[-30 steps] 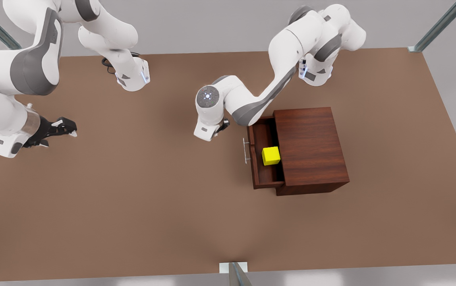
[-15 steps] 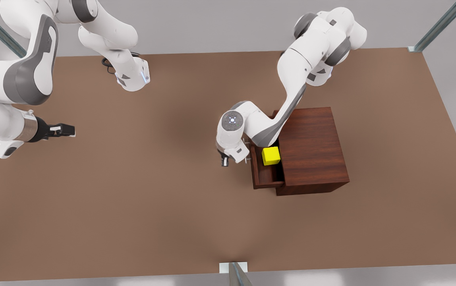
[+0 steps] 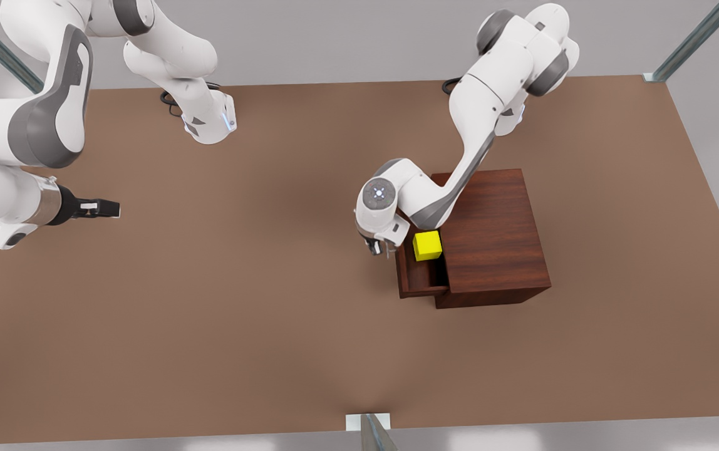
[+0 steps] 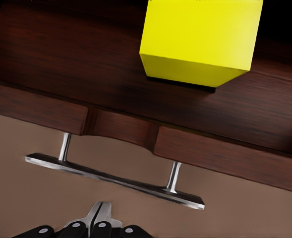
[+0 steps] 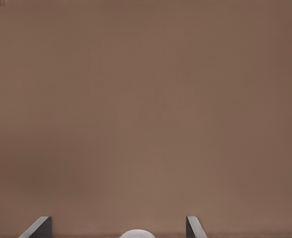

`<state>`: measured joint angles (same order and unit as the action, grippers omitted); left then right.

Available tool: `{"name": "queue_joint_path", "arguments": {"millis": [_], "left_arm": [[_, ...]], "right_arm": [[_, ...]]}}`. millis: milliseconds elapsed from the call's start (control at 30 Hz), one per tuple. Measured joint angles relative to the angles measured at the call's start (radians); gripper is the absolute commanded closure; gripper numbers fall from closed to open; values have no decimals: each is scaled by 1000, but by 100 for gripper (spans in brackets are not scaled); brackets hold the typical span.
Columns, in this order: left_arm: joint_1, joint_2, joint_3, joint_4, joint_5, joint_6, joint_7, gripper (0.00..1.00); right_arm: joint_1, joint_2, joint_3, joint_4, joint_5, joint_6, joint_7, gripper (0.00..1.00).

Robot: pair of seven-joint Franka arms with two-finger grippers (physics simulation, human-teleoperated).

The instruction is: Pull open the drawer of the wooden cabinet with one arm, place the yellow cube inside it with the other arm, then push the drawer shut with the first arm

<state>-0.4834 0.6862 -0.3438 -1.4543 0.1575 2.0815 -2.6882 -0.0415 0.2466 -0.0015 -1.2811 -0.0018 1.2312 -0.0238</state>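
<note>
The left gripper [image 4: 100, 218] has its fingers pressed together and sits just outside the silver bar handle [image 4: 113, 179] of the drawer [image 3: 411, 275], near it but not clearly touching. Just behind that handle, the yellow cube [image 3: 427, 245] rests on the drawer floor, so opening the drawer and placing the cube look done. The drawer stands pulled out from the wooden cabinet [image 3: 491, 235]; what is left, as I judge it, is the push that shuts it, and the closed fingers suit that. The right gripper [image 3: 98, 208] waits well away from the cabinet, over bare tabletop [image 3: 240, 326], its fingers [image 5: 41, 227] spread apart and empty.
</note>
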Motion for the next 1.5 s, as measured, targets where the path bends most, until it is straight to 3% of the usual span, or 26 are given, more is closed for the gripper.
{"name": "queue_joint_path", "arguments": {"millis": [767,1500], "left_arm": [[342,-45,-240,-117,85,-83,220,79],[424,-55,-264,-120,125,-186,325,79]], "right_arm": [[0,0,1,-14,4,3,27,0],[9,2,5,-15,3,9,31,0]]}}
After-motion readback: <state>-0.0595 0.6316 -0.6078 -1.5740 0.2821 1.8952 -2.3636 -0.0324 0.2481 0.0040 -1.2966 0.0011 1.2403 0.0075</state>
